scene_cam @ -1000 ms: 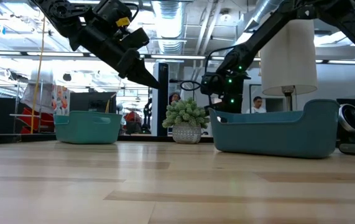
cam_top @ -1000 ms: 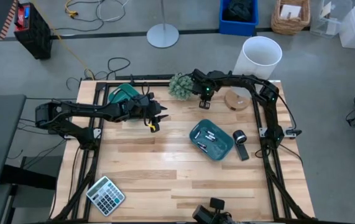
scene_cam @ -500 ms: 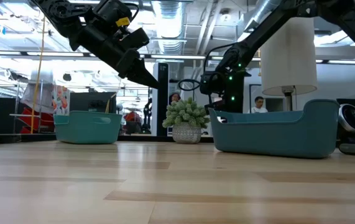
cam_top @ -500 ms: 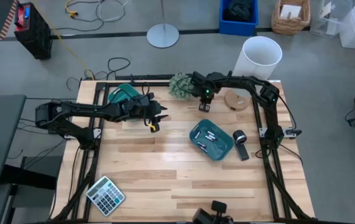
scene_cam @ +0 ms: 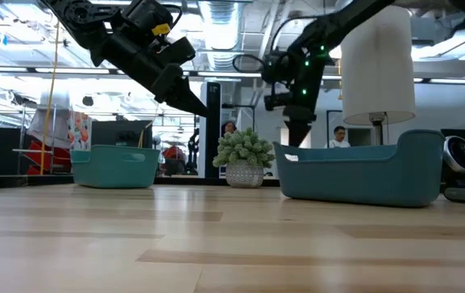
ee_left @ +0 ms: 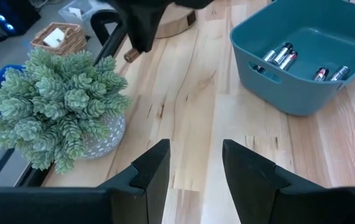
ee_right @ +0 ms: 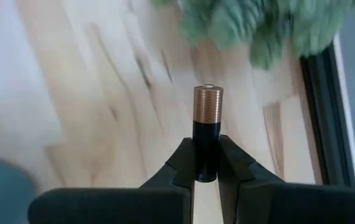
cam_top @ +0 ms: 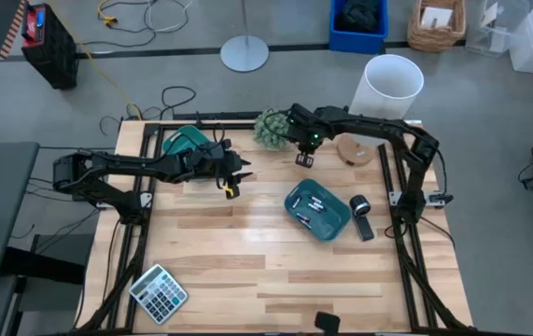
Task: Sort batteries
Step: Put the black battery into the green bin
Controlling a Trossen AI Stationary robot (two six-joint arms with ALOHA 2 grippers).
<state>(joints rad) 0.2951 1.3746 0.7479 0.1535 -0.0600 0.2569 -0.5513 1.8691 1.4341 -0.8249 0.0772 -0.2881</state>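
A black battery with a copper-coloured end (ee_right: 207, 132) stands pinched between the fingers of the right gripper (ee_right: 207, 163), raised above the table near the small potted plant (cam_top: 270, 128); no lettering on it can be read. More batteries (ee_left: 281, 56) lie in the teal tray (cam_top: 316, 211) mid-table, their labels too small to read. A second teal tray (cam_top: 184, 142) sits at the far left. The left gripper (ee_left: 194, 167) hovers beside it, its fingers apart and holding nothing. A calculator (cam_top: 159, 292) lies at the near left corner.
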